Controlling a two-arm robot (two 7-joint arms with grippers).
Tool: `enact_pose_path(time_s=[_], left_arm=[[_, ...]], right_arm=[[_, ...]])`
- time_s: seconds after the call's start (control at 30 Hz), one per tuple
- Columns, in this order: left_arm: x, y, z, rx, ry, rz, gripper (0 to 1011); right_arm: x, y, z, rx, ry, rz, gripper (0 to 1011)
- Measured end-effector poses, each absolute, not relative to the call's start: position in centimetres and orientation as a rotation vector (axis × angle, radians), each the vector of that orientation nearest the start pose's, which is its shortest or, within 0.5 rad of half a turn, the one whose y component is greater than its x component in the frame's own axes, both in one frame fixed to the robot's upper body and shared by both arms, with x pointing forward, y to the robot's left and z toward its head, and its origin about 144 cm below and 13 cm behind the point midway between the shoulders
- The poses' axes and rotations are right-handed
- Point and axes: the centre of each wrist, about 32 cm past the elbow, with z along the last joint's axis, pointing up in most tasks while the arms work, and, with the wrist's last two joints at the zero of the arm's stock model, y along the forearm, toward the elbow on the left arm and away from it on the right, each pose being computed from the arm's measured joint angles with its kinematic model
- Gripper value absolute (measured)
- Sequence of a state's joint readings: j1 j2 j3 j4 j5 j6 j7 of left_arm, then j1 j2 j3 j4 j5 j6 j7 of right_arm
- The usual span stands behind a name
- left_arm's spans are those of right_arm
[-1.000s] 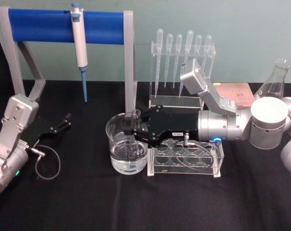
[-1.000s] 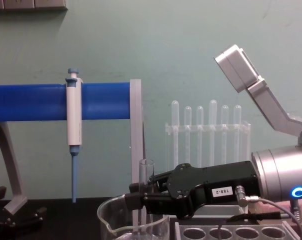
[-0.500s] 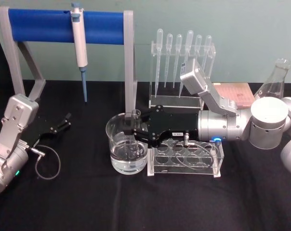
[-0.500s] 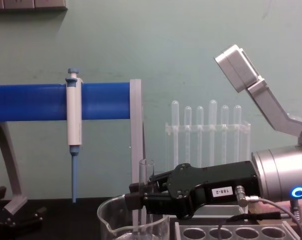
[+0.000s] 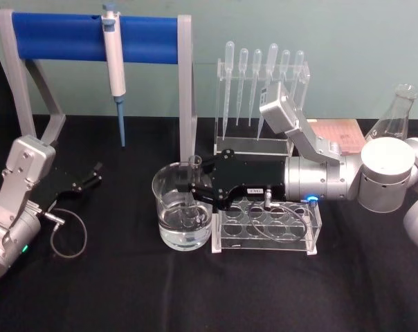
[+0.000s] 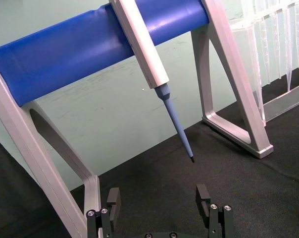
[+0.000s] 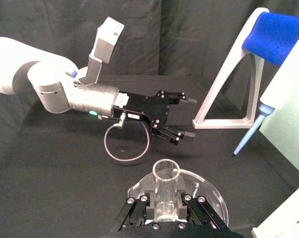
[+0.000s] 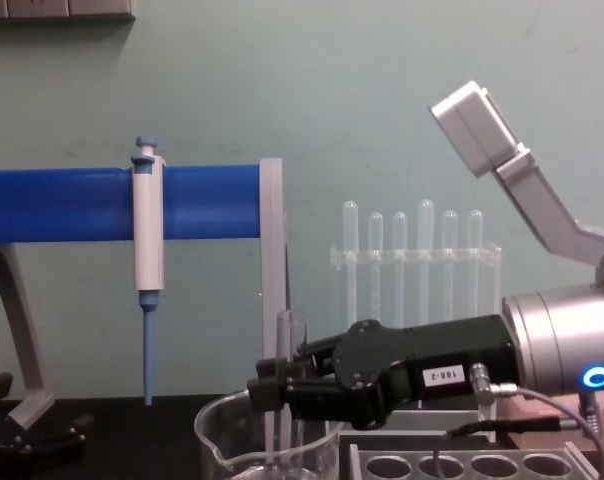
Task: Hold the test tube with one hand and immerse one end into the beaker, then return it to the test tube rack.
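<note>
Above table (image 5: 126, 290), test tube (image 8: 291, 350) slightly higher.

Black tool (image 5: 192, 188), silver blue-ringed wrist (image 5: 313, 181)

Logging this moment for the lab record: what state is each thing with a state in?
Long clear glass test tube: upright, gripped, lower end in the beaker.
Wide clear glass beaker: standing, part-filled with clear liquid.
Right gripper: jaws shut on the tube.
Left gripper: jaws open, parked at the table's left.
Clear plastic tube rack: holes empty.
</note>
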State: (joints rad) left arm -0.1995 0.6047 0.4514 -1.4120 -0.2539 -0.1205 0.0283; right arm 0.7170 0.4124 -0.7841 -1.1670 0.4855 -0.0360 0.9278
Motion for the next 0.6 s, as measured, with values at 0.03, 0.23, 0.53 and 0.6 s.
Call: enact_pose_path(time_s=[0.03,0.23,0.53,0.6], left_arm=[[48.9,31.0,114.0,0.304,-0.285,1.248,1000],[48.9,31.0,114.0,0.304,-0.285,1.248,1000],[48.9,31.0,114.0,0.304,-0.285,1.248,1000],[48.9,31.0,114.0,0.304,-0.285,1.248,1000]], right_arm=[[60.1,-20.3,122.6,-0.224,-0.134,-0.178,238],[60.1,-20.4,123.8,-0.217,-0.152,-0.178,238],[59.9,-20.9,127.0,-0.178,-0.19,-0.175,238],[59.8,-21.0,127.9,-0.169,-0.202,-0.173,238]])
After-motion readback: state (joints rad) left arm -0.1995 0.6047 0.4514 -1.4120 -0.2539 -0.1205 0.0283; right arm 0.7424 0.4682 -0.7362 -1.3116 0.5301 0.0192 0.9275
